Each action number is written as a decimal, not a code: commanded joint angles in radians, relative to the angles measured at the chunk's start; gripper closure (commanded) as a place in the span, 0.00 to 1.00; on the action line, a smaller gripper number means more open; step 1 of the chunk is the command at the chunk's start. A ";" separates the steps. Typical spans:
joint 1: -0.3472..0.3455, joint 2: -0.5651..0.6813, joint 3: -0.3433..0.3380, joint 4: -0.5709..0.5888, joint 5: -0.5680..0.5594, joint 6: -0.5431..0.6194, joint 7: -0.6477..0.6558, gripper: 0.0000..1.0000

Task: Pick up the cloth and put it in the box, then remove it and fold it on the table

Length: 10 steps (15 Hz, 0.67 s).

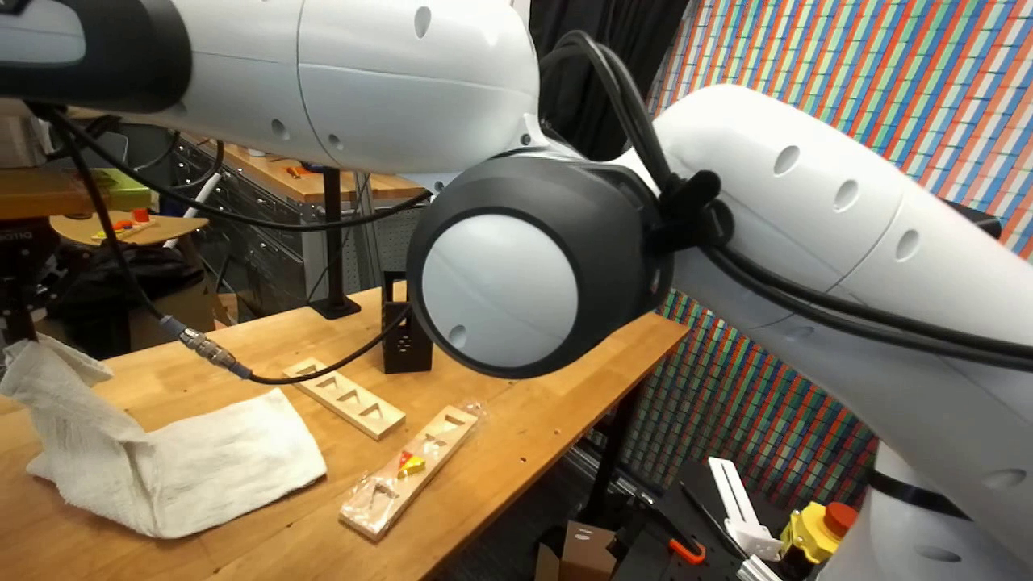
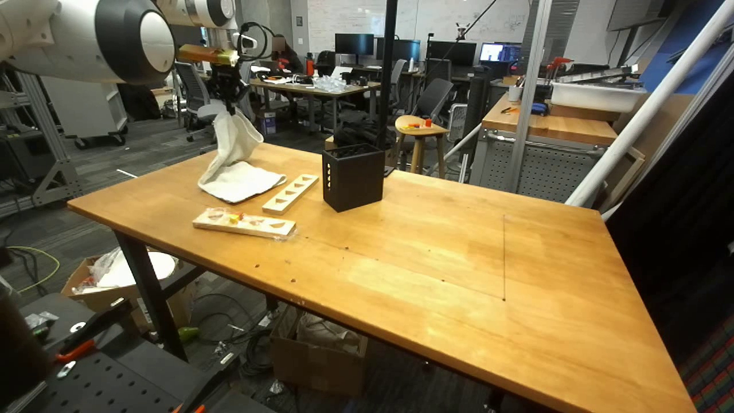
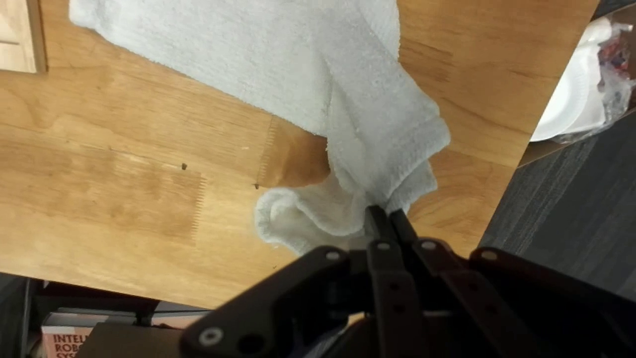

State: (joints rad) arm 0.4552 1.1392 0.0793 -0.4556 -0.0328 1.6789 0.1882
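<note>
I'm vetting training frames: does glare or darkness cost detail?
In the wrist view, yes: much of the gripper is near-black, while the cloth shows texture; in an exterior view, pale sheen patches the table; in an exterior view, glints dot the plastic-wrapped board.

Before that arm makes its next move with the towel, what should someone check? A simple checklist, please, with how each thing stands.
1. The gripper shut on the cloth: ok, it pinches one end.
2. Cloth lying flat: not ok; one end is held up, while the rest lies on the table.
3. The box upright: ok, it stands on the table.
4. Inside of the box free: cannot tell; no view shows its bottom.
5. Bare tabletop between cloth and box: not ok; a slotted wooden board lies flat between them, so lifting the cloth over it would probably be wise.
</note>
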 commanded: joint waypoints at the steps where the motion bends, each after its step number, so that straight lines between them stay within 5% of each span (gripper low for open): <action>1: -0.015 -0.006 0.007 0.011 -0.001 -0.052 -0.151 0.99; 10: -0.044 -0.022 0.024 -0.003 -0.017 -0.232 -0.607 0.99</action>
State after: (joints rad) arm 0.4283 1.1380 0.0831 -0.4552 -0.0347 1.5246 -0.2906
